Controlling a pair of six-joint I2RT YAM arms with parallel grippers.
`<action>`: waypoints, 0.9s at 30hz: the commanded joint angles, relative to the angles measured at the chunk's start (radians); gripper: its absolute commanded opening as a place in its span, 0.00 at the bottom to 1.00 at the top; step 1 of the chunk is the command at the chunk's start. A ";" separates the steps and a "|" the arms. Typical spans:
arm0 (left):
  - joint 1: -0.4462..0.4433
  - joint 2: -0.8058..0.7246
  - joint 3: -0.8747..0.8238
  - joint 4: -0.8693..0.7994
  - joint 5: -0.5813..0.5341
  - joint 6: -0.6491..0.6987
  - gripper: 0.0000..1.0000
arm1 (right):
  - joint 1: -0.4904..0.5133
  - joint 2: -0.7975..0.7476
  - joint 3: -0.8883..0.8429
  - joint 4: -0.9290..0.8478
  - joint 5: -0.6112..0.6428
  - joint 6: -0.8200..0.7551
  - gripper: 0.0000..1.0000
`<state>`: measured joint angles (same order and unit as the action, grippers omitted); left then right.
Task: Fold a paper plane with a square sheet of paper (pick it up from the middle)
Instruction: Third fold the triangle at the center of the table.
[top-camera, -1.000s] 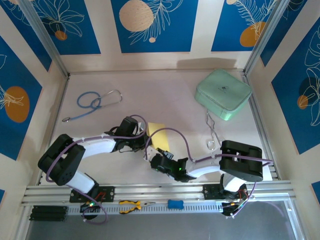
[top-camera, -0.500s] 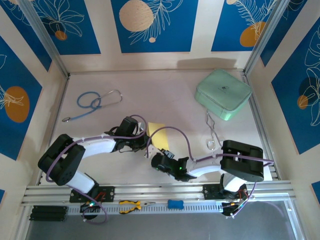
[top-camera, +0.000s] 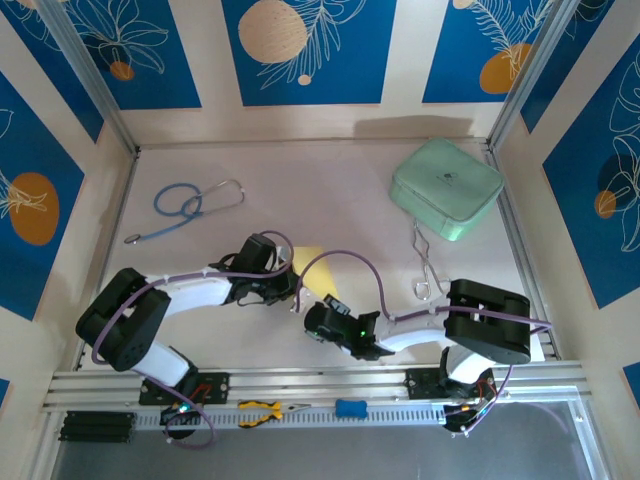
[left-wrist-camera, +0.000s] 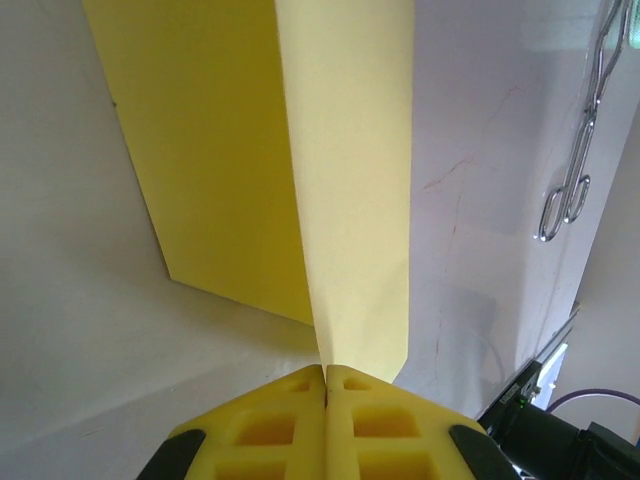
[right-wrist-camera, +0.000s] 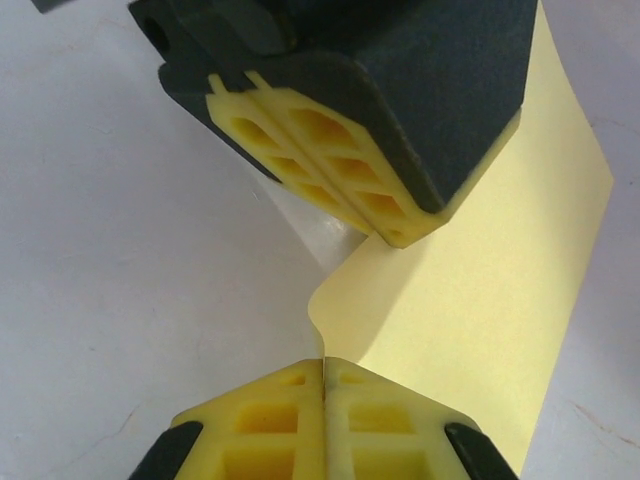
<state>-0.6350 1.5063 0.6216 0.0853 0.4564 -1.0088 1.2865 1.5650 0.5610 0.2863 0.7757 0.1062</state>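
Your left gripper (left-wrist-camera: 325, 372) is clamped tight, its yellow pads (left-wrist-camera: 270, 430) pressed flat together, and the sheet (left-wrist-camera: 345, 150) is nipped at their very tips. From that pinch a pale folded flap runs straight away from the fingers along a sharp crease. A deeper-yellow panel spreads to one side of it over the desk (top-camera: 330, 180).

Your right gripper (right-wrist-camera: 322, 362) is closed just as fully. The seam between its pads catches the sheet's curled near edge, which bends up off the desk before flattening out. From the right wrist you see the left gripper's fingers just opposite, bearing on the same sheet, with a short stretch of its edge between the two sets of tips.

From overhead, both grippers meet tip to tip at mid-desk, a little toward the near edge. The sheet shows there as a small yellow patch between and just beyond them.

Out from that spot, steel tongs (top-camera: 425, 262) lie toward the right edge, between the right arm and the mint case (top-camera: 447, 201). The case sits in the far right corner.

A blue stethoscope (top-camera: 185, 208) is coiled toward the far left corner, well apart from the sheet.

Along the rail at the near edge rest yellow-handled pliers (top-camera: 262, 410) and, just to their right, a small blue object (top-camera: 350, 408).
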 joint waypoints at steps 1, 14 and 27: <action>0.009 -0.026 0.014 -0.055 -0.040 0.036 0.17 | -0.011 -0.031 0.010 -0.033 -0.041 0.041 0.05; 0.109 -0.102 0.161 -0.256 -0.042 0.157 0.52 | -0.177 -0.123 0.001 -0.070 -0.601 0.247 0.03; 0.119 0.233 0.435 -0.264 0.139 0.285 0.25 | -0.319 -0.093 0.015 -0.031 -0.827 0.403 0.03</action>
<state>-0.5236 1.6909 1.0092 -0.1482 0.5297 -0.7807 0.9806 1.4567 0.5610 0.2321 0.0303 0.4587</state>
